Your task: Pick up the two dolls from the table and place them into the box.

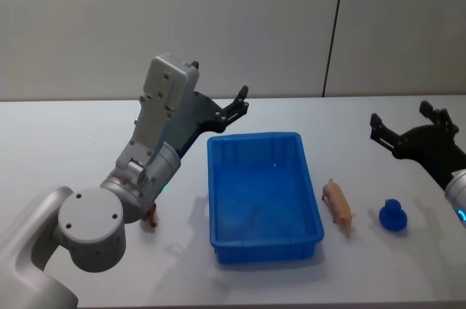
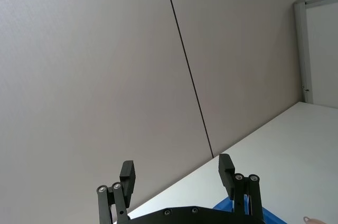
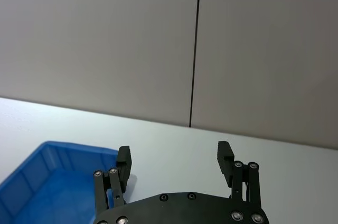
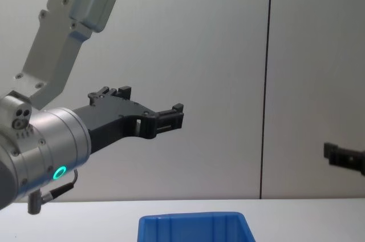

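My left gripper [image 1: 239, 105], fingers spread, high by glossy blue box's [image 1: 255, 136] far-left corner; right gripper [image 1: 402, 116] likewise spread, beyond oblong pinkish doll [image 1: 338, 205] right of box.

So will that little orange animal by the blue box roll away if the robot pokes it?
Probably not far. The orange animal is long and lumpy, not round, so it would likely slide or spin on the smooth table. It looks small, so probably light and easily knocked. Its narrow body may slip when the right gripper pinches it.
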